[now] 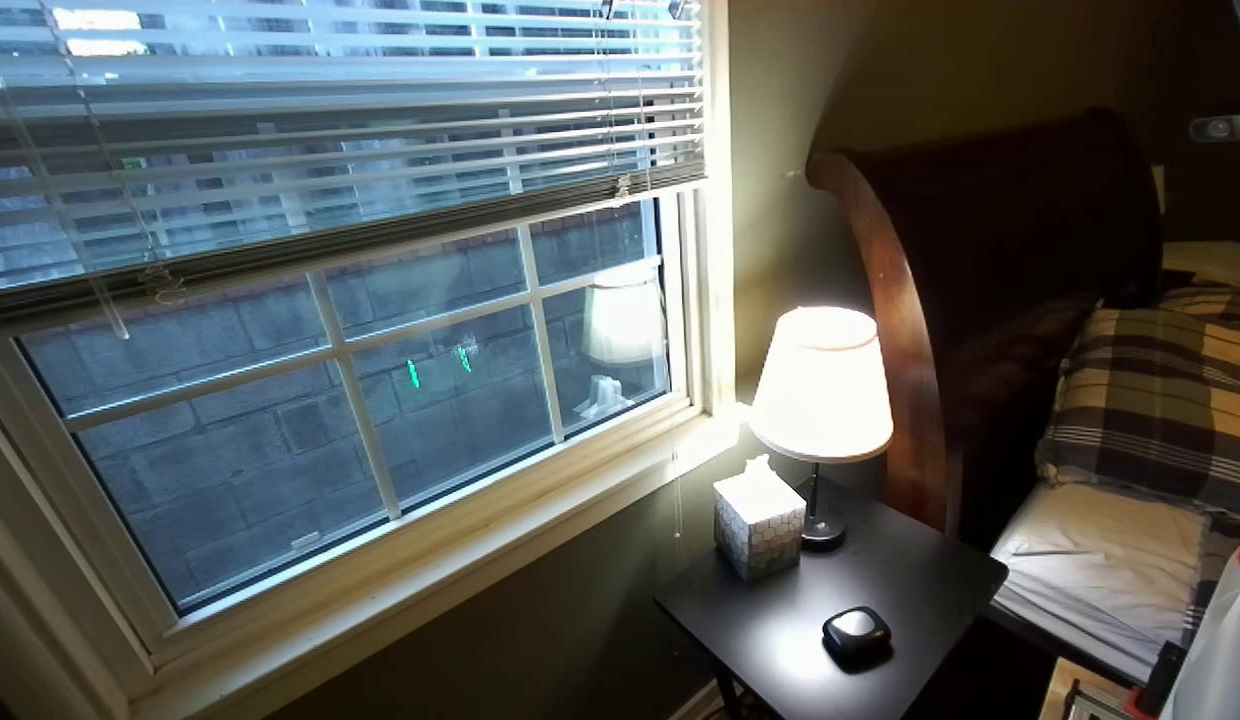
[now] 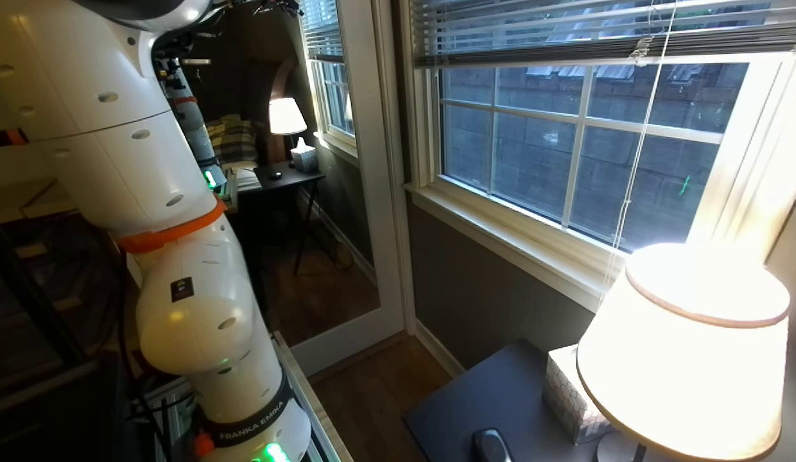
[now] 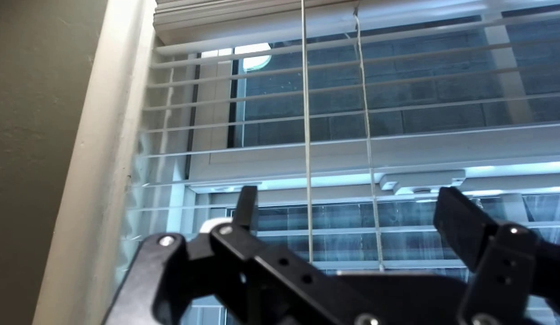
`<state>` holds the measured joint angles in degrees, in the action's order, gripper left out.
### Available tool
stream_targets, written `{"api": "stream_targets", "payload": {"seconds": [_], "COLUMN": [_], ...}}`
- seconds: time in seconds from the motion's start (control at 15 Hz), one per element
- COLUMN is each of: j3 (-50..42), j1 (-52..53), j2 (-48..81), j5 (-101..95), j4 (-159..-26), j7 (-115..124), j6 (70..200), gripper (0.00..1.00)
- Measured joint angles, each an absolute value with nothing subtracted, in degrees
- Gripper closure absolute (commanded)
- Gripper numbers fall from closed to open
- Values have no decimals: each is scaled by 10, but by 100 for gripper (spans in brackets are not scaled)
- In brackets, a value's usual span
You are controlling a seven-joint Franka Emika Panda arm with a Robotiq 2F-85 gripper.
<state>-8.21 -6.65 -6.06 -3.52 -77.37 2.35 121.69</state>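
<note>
Blind cords [image 3: 307, 135], two pale strands, hanging straight in front of the blinds [image 1: 340, 130], toward the right end of the window [image 1: 362, 410] as seen in an exterior view. Showing in the wrist view between the black fingers [image 3: 247, 207] of the gripper [image 3: 350, 203], with a gap to either side; depth between strands and fingers impossible to judge. For the gripper, a wide-spread stance, pads well apart from each other. Also visible at the top edge of an exterior view: dark fingertips [image 1: 677, 8]. Around the cords, blinds lowered partway, with a gathered stack of slats [image 1: 380, 238] along the bottom and bare panes [image 1: 450, 430] beneath. Far outside, a grey block wall [image 1: 250, 470]; below the panes, a pale sill [image 1: 440, 560]. Right of the window in an exterior view, a lit lamp [image 1: 822, 400] on a black side table [image 1: 910, 560], with a patterned tissue box [image 1: 760, 535] just left of the lamp in both exterior views and a small rounded black device [image 1: 857, 630] toward the near side of the table. Farther right, a dark wooden headboard [image 1: 1010, 200], plaid bedding [image 1: 1160, 400] and a pale sheet [image 1: 1100, 570]. At the left in an exterior view, a white arm [image 2: 115, 167] with an orange band [image 2: 173, 232], and just right of the arm a mirror [image 2: 327, 295] reflecting the lamp and the side table.
</note>
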Motion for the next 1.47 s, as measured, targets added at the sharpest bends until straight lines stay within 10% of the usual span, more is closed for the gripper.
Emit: {"api": "stream_targets", "payload": {"seconds": [1.47], "j3": [-86], "j1": [-67], "j2": [-46], "j5": [2], "j4": [-743], "j7": [-3], "j6": [1226], "gripper": [0]}}
